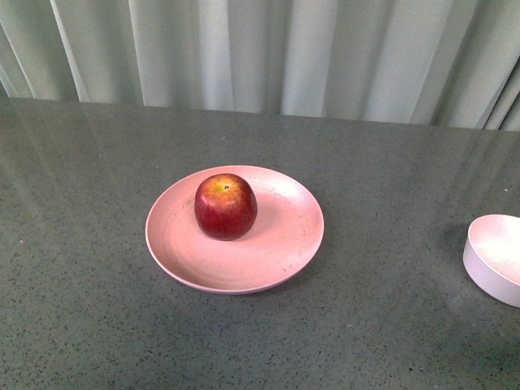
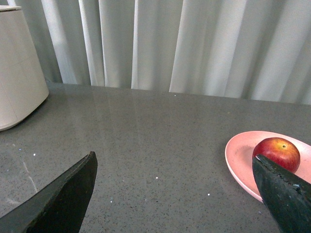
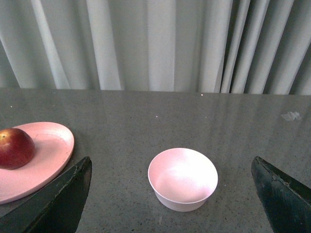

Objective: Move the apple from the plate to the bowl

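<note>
Dark-red, glossy apple, yellow-orange patch around the stem dimple: seated upright on the plate, stem dimple facing up. Sits slightly toward the far-left of the plate's centre, clear of the rim all round. Not gripped by either arm.

Matte pink plate: lying flat on the grey speckled table. Faint dark speckles near the rim on the right-hand side.

Pale pink-lilac bowl: standing upright on the table, well apart from the plate, to the plate's right and a little nearer the robot. Cut by the picture edge in the front view; shown whole in the right wrist view, interior bare.

Left gripper: released, dark jaws spread wide, only bare table between them. Held to the left of the plate, short of its rim. One jaw overlaps the plate's near edge in the left wrist view; it is not touching the plate.

Right gripper: released, jaws spread wide, nothing grasped. Held to the right of the plate, facing the bowl, which appears between the two jaws and apart from both.

Pale pleated curtain: hanging behind the table, beyond the plate.

White rounded appliance: standing on the table, far to the left of the plate.

Small white scrap: lying on the table, far to the right of the plate, beyond the bowl.
</note>
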Robot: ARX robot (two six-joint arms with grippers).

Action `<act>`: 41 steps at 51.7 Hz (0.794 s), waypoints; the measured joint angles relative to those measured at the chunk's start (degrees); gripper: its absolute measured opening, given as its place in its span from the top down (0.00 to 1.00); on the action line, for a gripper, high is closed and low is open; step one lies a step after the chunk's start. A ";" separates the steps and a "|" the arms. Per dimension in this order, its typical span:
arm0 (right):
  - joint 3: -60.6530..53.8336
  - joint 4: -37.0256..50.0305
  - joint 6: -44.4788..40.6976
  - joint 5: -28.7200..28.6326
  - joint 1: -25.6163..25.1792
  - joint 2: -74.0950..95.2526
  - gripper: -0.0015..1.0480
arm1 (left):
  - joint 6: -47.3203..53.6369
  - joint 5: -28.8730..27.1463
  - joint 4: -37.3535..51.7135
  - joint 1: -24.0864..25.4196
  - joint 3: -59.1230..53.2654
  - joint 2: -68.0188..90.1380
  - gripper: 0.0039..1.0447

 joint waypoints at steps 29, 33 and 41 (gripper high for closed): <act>0.00 0.00 0.00 0.00 0.00 0.00 0.09 | 0.02 0.00 0.00 0.00 0.00 0.00 0.08; 0.00 0.00 0.00 0.00 0.00 0.00 0.09 | 0.02 0.00 0.00 0.00 0.00 0.00 0.08; 0.00 0.00 0.00 0.00 0.00 0.00 0.09 | 0.02 0.00 0.00 0.00 0.00 0.00 0.08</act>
